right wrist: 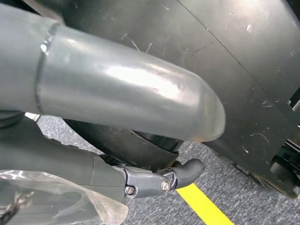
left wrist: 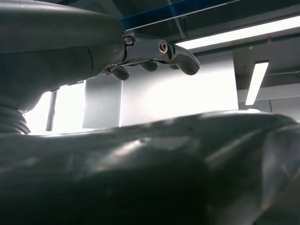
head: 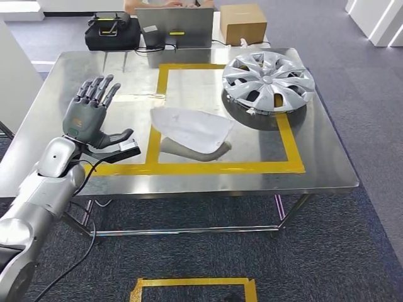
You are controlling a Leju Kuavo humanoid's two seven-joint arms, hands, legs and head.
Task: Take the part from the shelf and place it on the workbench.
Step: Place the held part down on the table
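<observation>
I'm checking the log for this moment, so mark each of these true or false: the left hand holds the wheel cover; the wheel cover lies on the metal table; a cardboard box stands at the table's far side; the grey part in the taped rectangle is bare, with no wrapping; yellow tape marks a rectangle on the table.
1. The left hand holds the wheel cover. False: the hand is raised with fingers apart and holds nothing.
2. The wheel cover lies on the metal table. True.
3. A cardboard box stands at the table's far side. True.
4. The grey part is bare. False: a clear plastic bag covers much of it.
5. Yellow tape marks a rectangle on the table. True.
</observation>
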